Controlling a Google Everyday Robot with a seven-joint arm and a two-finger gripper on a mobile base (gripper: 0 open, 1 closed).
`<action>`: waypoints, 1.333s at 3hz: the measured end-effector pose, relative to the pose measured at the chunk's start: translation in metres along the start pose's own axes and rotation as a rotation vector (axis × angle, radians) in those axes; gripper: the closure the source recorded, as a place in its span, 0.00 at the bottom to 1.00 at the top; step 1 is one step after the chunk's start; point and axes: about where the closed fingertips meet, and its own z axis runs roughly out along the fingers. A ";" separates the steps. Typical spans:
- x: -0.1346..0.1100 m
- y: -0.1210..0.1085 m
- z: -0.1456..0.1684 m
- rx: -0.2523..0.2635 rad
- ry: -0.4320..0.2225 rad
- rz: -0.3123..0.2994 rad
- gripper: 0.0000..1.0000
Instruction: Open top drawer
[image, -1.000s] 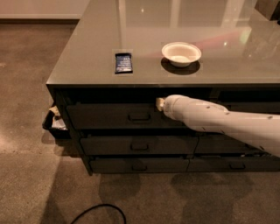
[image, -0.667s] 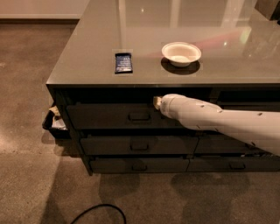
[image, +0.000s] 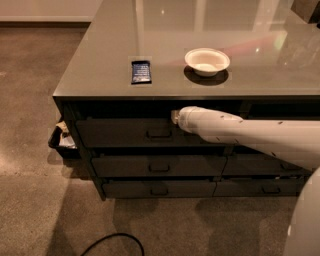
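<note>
nr top drawer (image: 120, 133): gripper (image: 175, 117); bowl (image: 207, 61) above

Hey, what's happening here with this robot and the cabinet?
A white robot arm stretches across the front of the dark grey-brown metal drawer cabinet. Its end effector sits at the upper edge of the top drawer, just above and right of its small loop handle. The drawer does not look pulled out yet. A white bowl and dark packet rest on top.

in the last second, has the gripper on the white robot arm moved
yes: the gripper moved left, nearer the loop handle of the dark top drawer
</note>
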 end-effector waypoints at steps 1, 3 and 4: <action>0.001 -0.001 0.005 -0.006 0.023 -0.002 1.00; 0.001 0.000 0.003 -0.011 0.037 -0.008 1.00; 0.001 0.001 0.002 -0.013 0.045 -0.013 1.00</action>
